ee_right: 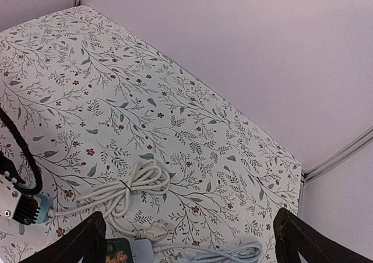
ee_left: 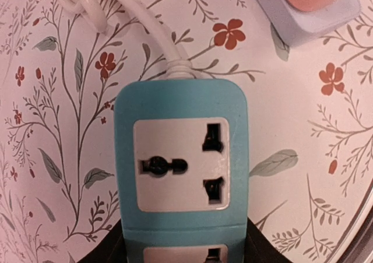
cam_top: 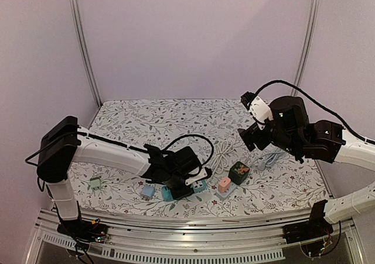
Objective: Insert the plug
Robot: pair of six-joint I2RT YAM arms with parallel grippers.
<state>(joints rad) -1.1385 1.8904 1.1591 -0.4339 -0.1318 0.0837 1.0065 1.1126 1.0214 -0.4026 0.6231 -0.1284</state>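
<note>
Lilac walls and two metal posts closed in a table laid with a floral cloth, white with grey leaves and small red flowers. At the far left of the cloth sat a green adapter, well apart from the rest. Further right a blue adapter lay just beside the left gripper, whose dark fingers pinched the sides of a teal strip. The strip lay flat on the cloth, its white socket face up. A white cord left the strip's far end and ran into a loose coil near the middle of the table. Right of the strip stood a pink adapter on a pale base, and just beyond it a dark cube with a patterned face. The plug, white, lay on the cloth by the cube at the end of a pale blue cable, with no finger touching it. Above it hung the right gripper, raised off the table, its fingers spread wide and holding nothing. Along the table's near edge ran a metal rail.
</note>
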